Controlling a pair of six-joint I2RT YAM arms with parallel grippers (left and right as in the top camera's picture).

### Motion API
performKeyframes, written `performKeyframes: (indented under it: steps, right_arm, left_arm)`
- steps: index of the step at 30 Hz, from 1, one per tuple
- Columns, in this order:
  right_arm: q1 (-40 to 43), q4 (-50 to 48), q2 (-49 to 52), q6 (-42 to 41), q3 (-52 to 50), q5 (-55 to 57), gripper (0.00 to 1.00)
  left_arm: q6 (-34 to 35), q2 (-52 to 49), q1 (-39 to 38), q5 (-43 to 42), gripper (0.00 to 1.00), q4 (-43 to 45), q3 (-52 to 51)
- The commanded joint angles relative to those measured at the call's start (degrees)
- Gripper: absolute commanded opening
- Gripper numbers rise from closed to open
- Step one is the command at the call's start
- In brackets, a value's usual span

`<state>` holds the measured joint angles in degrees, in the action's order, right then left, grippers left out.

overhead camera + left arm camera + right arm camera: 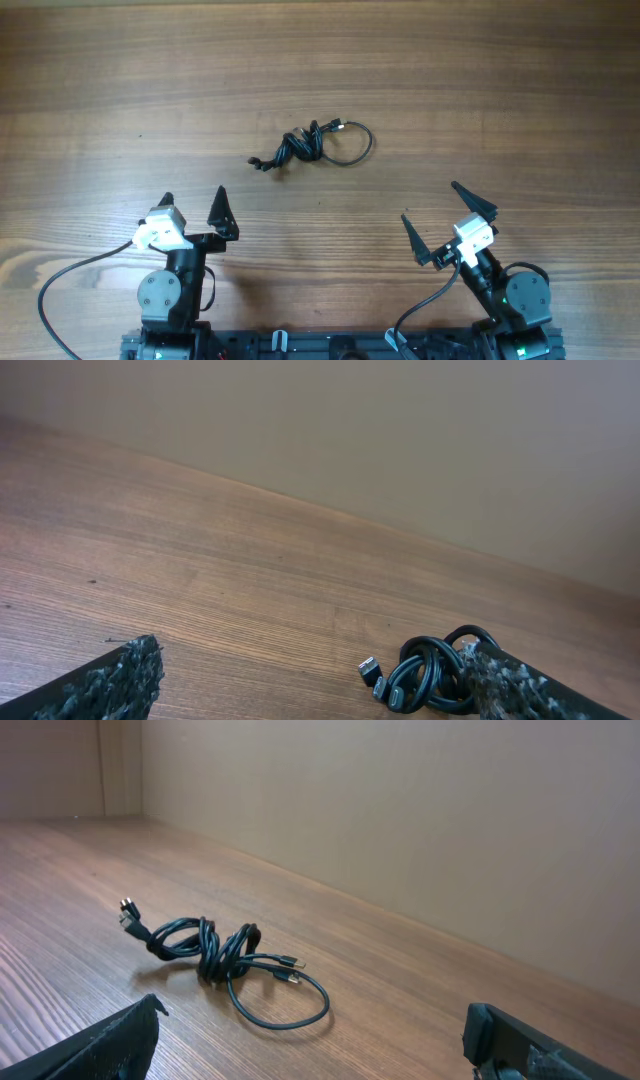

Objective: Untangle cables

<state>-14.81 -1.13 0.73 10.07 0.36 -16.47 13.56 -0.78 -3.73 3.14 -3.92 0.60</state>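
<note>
The cables (310, 146) lie in a small black knotted clump on the wooden table, with one loose loop to its right and plug ends sticking out left. My left gripper (192, 212) is open and empty, near the front left, well short of the clump. My right gripper (447, 218) is open and empty at the front right. In the left wrist view the cables (425, 672) sit near my right finger, partly hidden by it. In the right wrist view the cables (225, 955) lie ahead and to the left, between the open fingers (310, 1040).
The wooden table (500, 90) runs to a plain beige wall at the back. The arms' bases and their thicker black wires (60, 285) sit along the front edge.
</note>
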Motion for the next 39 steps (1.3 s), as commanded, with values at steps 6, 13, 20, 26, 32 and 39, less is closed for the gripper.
performKeyframes:
  steps: [6, 13, 20, 26, 32, 39]
  right_arm:
    - [0.2, -0.17, -0.46, -1.09, -0.07, -0.04, 1.0]
    - [0.2, -0.17, -0.46, -1.07, -0.07, -0.04, 1.0]
    - [0.2, -0.17, -0.46, -1.07, -0.07, -0.02, 1.0]
    - [0.2, -0.17, -0.46, -1.07, -0.07, -0.04, 1.0]
    - [0.2, -0.17, -0.46, -1.09, -0.07, -0.04, 1.0]
    - [0.2, -0.2, -0.46, 3.69, -0.07, 0.37, 1.0]
  left_arm:
    - [-1.18, 0.24, -0.24, -0.48, 1.0, -0.04, -0.26]
    - [-1.18, 0.24, -0.24, -0.48, 1.0, -0.04, -0.26]
    - [-1.18, 0.24, -0.24, -0.48, 1.0, -0.04, -0.26]
    - [-1.18, 0.24, -0.24, -0.48, 1.0, -0.04, -0.26]
    - [-1.18, 0.24, -0.24, -0.48, 1.0, -0.04, -0.26]
    - [-1.18, 0.24, -0.24, -0.48, 1.0, 0.26, -0.26]
